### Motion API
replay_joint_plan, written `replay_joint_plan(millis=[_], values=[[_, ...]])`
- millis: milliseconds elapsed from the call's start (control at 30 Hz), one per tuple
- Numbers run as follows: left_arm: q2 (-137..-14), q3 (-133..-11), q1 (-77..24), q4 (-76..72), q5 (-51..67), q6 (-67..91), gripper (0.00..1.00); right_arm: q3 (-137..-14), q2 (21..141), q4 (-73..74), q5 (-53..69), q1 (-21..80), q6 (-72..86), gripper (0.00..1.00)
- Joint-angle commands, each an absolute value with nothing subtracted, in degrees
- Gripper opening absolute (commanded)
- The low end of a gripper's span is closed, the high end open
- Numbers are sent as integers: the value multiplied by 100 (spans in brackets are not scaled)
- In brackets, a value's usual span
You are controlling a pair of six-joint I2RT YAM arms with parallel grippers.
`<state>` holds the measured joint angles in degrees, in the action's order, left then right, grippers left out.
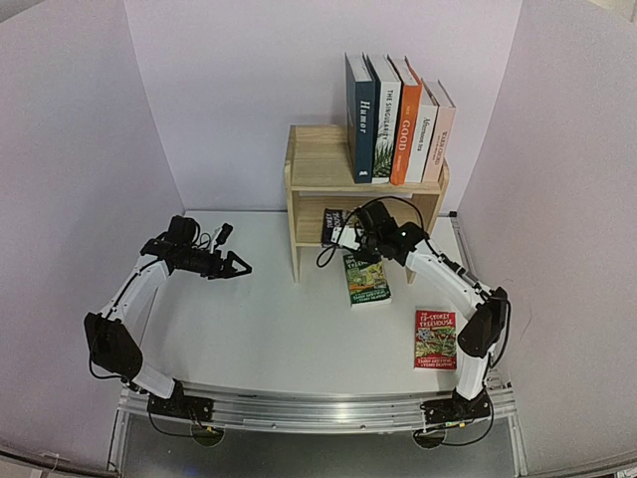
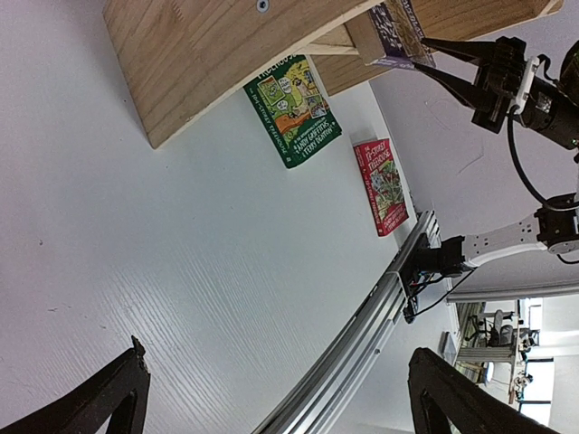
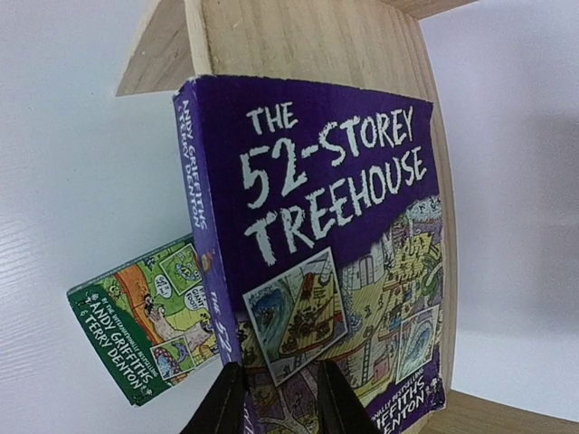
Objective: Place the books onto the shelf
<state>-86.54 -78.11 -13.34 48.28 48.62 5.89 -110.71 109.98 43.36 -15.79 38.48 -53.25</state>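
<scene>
Five tall books (image 1: 398,118) stand upright on top of the pale wooden shelf (image 1: 317,171). A purple "52-Storey Treehouse" book (image 3: 317,217) lies flat in the lower tier, clear of the left side panel; it also shows in the top view (image 1: 331,223). My right gripper (image 3: 279,380) is at its lower cover. The fingers stand a narrow gap apart, the left one by the spine. Whether they pinch it does not show. A green book (image 1: 366,280) and a red book (image 1: 435,339) lie flat on the table. My left gripper (image 1: 242,267) hangs open and holds nothing, left of the shelf.
White walls close the table on three sides. A metal rail (image 2: 362,344) runs along the near edge. The green book (image 2: 292,108) lies just in front of the shelf's foot. The red book (image 2: 382,185) lies near the right arm's base.
</scene>
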Motion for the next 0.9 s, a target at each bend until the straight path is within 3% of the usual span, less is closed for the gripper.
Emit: replay_joint_plan(millis=[0, 867], values=[[-8534, -7862, -1344, 4925, 4823, 451, 100, -11429, 11207, 4289, -1570, 3778, -5455, 25], [-8581, -7919, -1345, 4961, 4811, 405, 99, -11293, 11009, 4315, -1480, 3521, -5272, 21]])
